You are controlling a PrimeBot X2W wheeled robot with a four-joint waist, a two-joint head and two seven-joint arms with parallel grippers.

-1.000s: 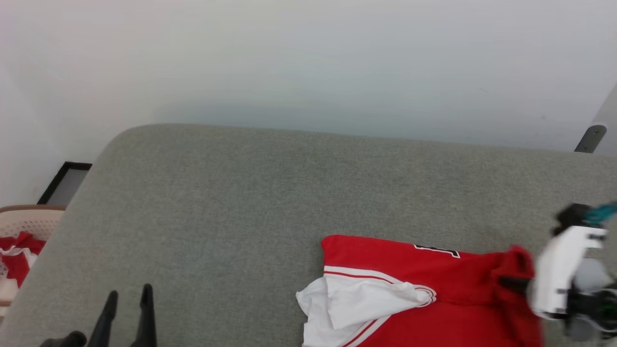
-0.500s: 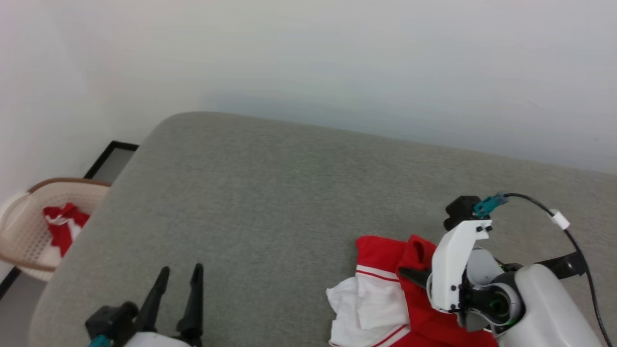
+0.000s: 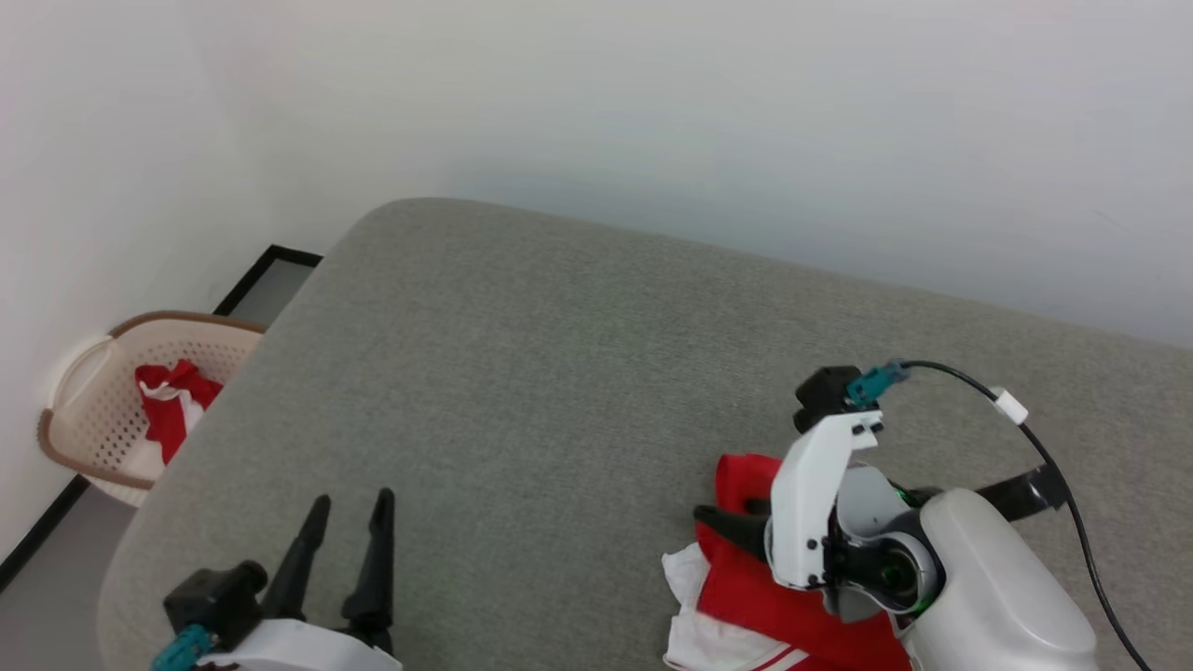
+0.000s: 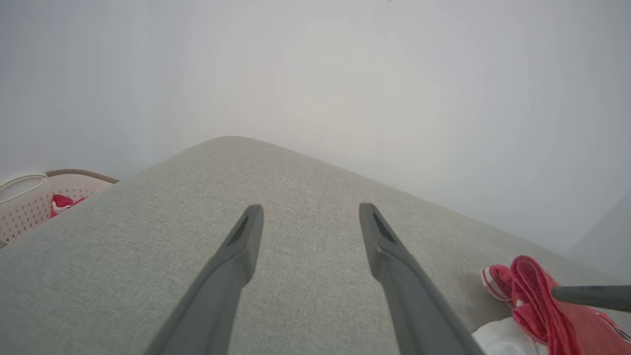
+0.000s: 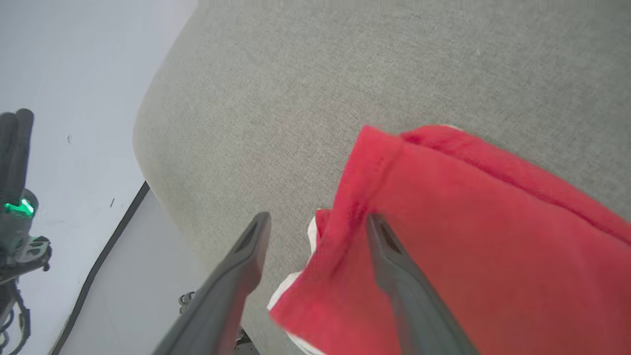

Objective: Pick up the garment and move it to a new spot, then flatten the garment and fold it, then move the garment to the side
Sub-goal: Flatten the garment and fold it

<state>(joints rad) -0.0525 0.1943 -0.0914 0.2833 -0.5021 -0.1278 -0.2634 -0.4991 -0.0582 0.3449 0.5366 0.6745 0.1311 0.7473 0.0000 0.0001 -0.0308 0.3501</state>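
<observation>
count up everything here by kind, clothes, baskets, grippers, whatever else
grey surface: 1
laundry basket: 1
garments: 2 (red jersey on the surface, red-and-white garment in the basket)
grippers: 2 (left gripper, right gripper)
total: 6

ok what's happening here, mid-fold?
The right gripper sits at the red garment, which lies folded over on itself on the grey surface. Its jaws are apart with the hem lying loose between them, so nothing is gripped. The left gripper hovers open over bare surface. The garment is still being folded.
</observation>
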